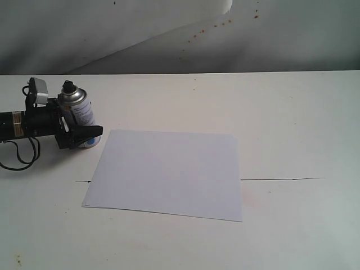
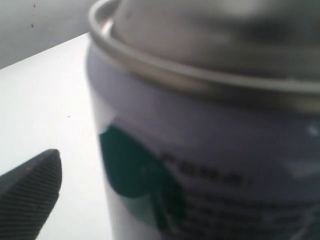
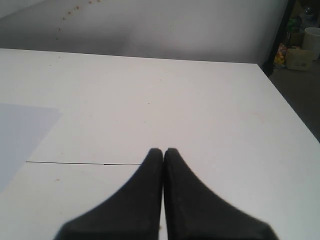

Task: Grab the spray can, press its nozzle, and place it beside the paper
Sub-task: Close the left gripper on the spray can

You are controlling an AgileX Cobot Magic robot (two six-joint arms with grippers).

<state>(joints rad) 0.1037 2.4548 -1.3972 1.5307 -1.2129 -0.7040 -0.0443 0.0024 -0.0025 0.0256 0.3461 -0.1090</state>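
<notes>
Silver at the dome, white on the label: saw the spray can (image 1: pixel 76 112) at the left of the exterior view, standing just beside the upper left corner of the paper (image 1: pixel 169 174). Could not tell whether it leaned or only looked so. Spotted the small black nozzle (image 1: pixel 68 85) on top, and a blue patch low on the can's side. Found the paper lying flat on the white table (image 1: pixel 292 124), across the middle of the frame, with a thin dark line (image 1: pixel 281 179) running out from under its right edge.

Noted the left gripper (image 1: pixel 90 130) reaching in from the left edge, one finger crossing in front of the can's lower half, the other hidden behind it. Saw the can up close and blurred in the left wrist view, one ribbed fingertip (image 2: pixel 30 195) beside it and a strip of bare table between the two — so read the jaws as apart, straddling the can and not clamped on it.

Found the right gripper (image 3: pixel 163 152) only in its own wrist view — fingers pressed together over the tabletop, a corner of the paper off to one side.
</notes>
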